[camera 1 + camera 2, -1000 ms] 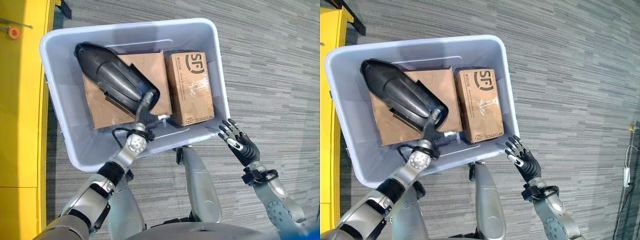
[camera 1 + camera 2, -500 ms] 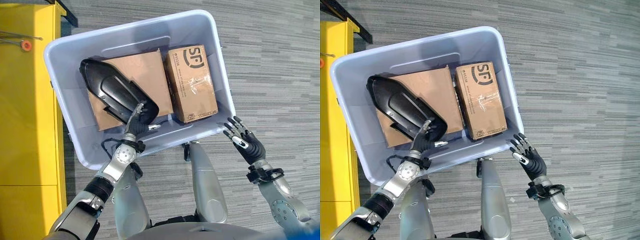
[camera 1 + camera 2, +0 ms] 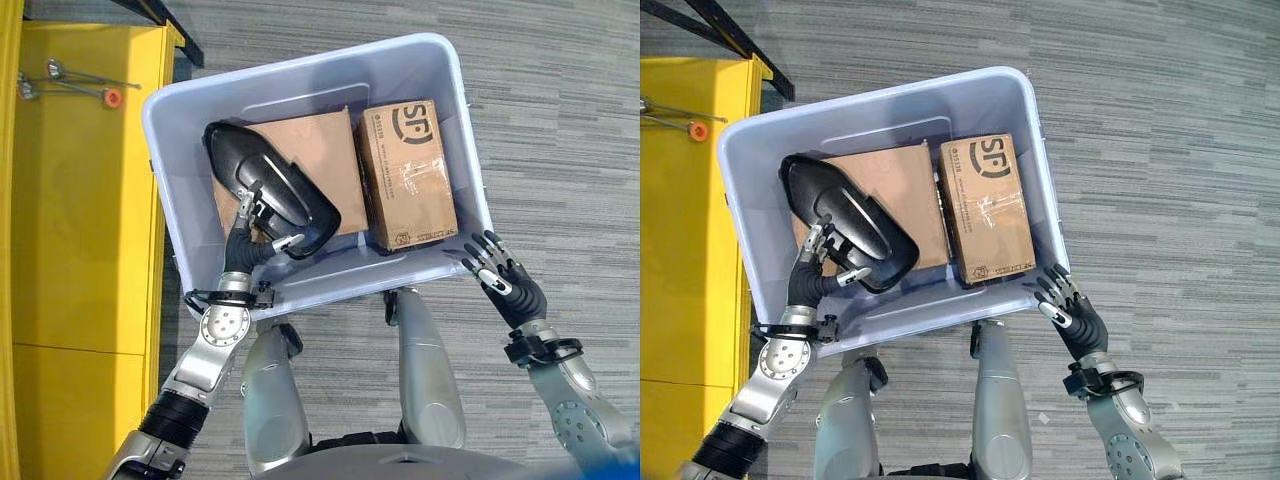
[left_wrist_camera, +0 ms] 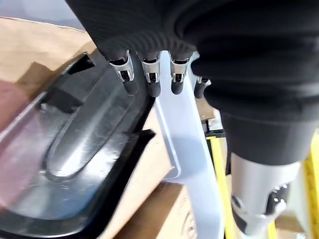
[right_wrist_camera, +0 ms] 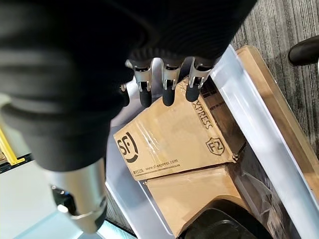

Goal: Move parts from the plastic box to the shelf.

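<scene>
Fingers of the left hand (image 3: 243, 238) lay straight on the black part (image 3: 270, 190), thumb above its near end, not clenched. We saw that part resting on a flat cardboard box (image 3: 320, 150) inside the plastic box (image 3: 165, 160). At three o'clock stood a second cardboard box (image 3: 408, 172). Our right hand (image 3: 508, 285) hovered spread, empty, at the plastic box's five o'clock corner. A yellow shelf (image 3: 85, 250) lay at nine o'clock.
</scene>
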Controlling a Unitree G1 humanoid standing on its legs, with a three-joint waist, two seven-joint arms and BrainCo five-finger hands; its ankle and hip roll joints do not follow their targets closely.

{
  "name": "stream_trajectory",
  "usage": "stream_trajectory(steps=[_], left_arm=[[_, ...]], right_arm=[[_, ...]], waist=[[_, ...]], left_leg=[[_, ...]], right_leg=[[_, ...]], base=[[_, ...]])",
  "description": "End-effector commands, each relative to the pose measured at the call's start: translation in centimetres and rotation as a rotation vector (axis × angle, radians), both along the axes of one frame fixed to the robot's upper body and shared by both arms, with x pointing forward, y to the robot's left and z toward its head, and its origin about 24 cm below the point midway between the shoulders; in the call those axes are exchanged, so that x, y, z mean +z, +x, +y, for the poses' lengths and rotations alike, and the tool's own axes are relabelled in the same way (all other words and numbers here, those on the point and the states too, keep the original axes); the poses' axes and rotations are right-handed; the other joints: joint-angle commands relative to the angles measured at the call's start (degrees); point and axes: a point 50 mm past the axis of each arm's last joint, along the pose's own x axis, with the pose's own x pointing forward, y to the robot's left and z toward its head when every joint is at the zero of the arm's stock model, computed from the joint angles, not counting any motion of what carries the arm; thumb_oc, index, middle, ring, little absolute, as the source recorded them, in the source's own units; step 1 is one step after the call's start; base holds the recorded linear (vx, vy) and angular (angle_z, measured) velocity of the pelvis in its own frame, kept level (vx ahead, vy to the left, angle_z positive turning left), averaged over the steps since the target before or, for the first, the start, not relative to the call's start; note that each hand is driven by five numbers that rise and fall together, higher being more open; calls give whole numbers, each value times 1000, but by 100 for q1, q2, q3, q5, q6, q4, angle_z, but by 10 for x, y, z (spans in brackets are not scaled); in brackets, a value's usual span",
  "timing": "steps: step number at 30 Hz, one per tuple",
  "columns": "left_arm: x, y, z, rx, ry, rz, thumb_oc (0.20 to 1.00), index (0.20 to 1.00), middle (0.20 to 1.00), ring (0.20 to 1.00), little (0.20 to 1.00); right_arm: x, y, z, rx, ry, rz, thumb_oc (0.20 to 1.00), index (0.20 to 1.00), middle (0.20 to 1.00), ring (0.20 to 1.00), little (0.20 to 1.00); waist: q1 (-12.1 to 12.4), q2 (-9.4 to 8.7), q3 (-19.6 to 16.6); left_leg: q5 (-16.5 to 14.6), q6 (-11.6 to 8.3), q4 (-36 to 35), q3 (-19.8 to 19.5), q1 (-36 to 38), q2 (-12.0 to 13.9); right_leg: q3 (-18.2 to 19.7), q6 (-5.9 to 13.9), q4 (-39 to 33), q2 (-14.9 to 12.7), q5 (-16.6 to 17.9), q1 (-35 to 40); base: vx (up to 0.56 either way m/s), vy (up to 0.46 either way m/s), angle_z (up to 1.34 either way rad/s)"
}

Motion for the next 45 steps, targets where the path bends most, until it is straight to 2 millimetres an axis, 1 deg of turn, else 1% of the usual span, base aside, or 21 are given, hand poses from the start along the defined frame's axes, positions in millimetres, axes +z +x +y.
stream_trajectory(steps=[1,6,7,9,10,13,17,22,23,26,28,31,36,39,45], left_arm=[[31,-2,11,43,-90,-172,1000,1000,1000,1000,1000],[22,1,12,114,-172,-146,1000,1000,1000,1000,1000],[15,2,12,142,-227,-118,1000,1000,1000,1000,1000],[10,4,12,163,-269,-95,1000,1000,1000,1000,1000],[4,5,11,180,-338,-70,1000,1000,1000,1000,1000],[1,8,8,193,-393,-54,1000,1000,1000,1000,1000],[-1,12,7,253,-473,-49,1000,1000,1000,1000,1000],[1,15,13,329,-470,-64,1000,1000,1000,1000,1000],[3,15,18,377,-468,-82,1000,1000,1000,1000,1000],[6,13,28,461,-430,-111,1000,1000,1000,1000,1000],[6,12,30,481,-423,-115,1000,1000,1000,1000,1000],[10,5,43,552,-402,-155,1000,1000,1000,1000,1000],[12,0,51,607,-368,-179,1000,1000,1000,1000,1000],[12,-6,60,661,-328,-187,1000,1000,1000,1000,1000],[9,-4,60,667,-323,-167,1000,1000,1000,1000,1000]], right_arm=[[12,-3,-4,-51,20,-75,1000,1000,1000,1000,1000],[10,-2,1,-58,44,-62,1000,1000,1000,1000,1000],[8,-2,3,-60,53,-52,1000,1000,1000,1000,1000],[8,-2,5,-64,60,-48,1000,1000,1000,1000,1000],[7,-1,6,-69,66,-39,1000,1000,1000,1000,1000],[8,0,7,-76,71,-37,1000,1000,1000,1000,1000],[8,0,10,-85,88,-21,1000,1000,1000,1000,1000],[8,0,11,-93,93,-17,1000,1000,1000,1000,1000],[9,1,10,-96,92,-18,1000,1000,1000,1000,1000],[10,1,10,-102,95,-21,1000,1000,1000,1000,1000],[10,1,10,-102,96,-22,1000,1000,1000,1000,1000],[12,0,8,-101,93,-25,1000,1000,1000,1000,1000],[12,0,6,-97,80,-27,1000,1000,1000,1000,1000],[13,0,6,-93,83,-28,1000,1000,1000,1000,1000],[13,0,5,-93,81,-26,1000,1000,1000,1000,1000]], waist=[[-80,-296,12],[-80,-329,37],[-78,-352,50],[-82,-374,69],[-85,-392,93],[-86,-421,126],[-95,-507,197],[-91,-570,260],[-86,-595,271],[-65,-619,305],[-64,-622,314],[-27,-600,349],[-6,-562,327],[15,-526,301],[10,-516,287]], left_leg=[[-471,-678,461,-406,602,699],[-451,-677,469,-416,610,702],[-441,-673,476,-417,607,708],[-429,-670,471,-422,602,714],[-408,-668,480,-435,591,715],[-389,-668,469,-431,594,719],[-335,-665,459,-452,609,750],[-297,-673,453,-461,618,781],[-278,-673,449,-462,626,799],[-258,-674,452,-475,629,813],[-255,-677,453,-478,628,820],[-253,-671,445,-478,659,822],[-247,-667,444,-485,651,817],[-247,-668,450,-493,637,811],[-252,-664,472,-518,595,808]], right_leg=[[-129,433,-2378,-228,1740,1268],[-136,417,-2352,-224,1732,1280],[-138,409,-2342,-216,1735,1277],[-144,406,-2342,-211,1737,1278],[-141,399,-2315,-201,1735,1262],[-140,388,-2300,-188,1729,1259],[-143,363,-2232,-133,1711,1227],[-137,337,-2139,-83,1672,1185],[-144,327,-2095,-63,1651,1160],[-144,317,-2039,-38,1619,1140],[-145,317,-2027,-32,1610,1131],[-156,306,-1954,-29,1572,1119],[-159,298,-1888,-35,1543,1063],[-160,294,-1861,-32,1522,1044],[-158,293,-1822,-26,1514,979]], base=[[3,-10,3],[0,0,0],[0,0,0],[0,0,0],[0,0,0],[1,-10,1],[4,-29,0],[1,-6,0],[0,0,0],[0,0,0],[4,-5,-2],[12,-9,-4],[0,0,0],[17,-10,4],[2,-1,1]])
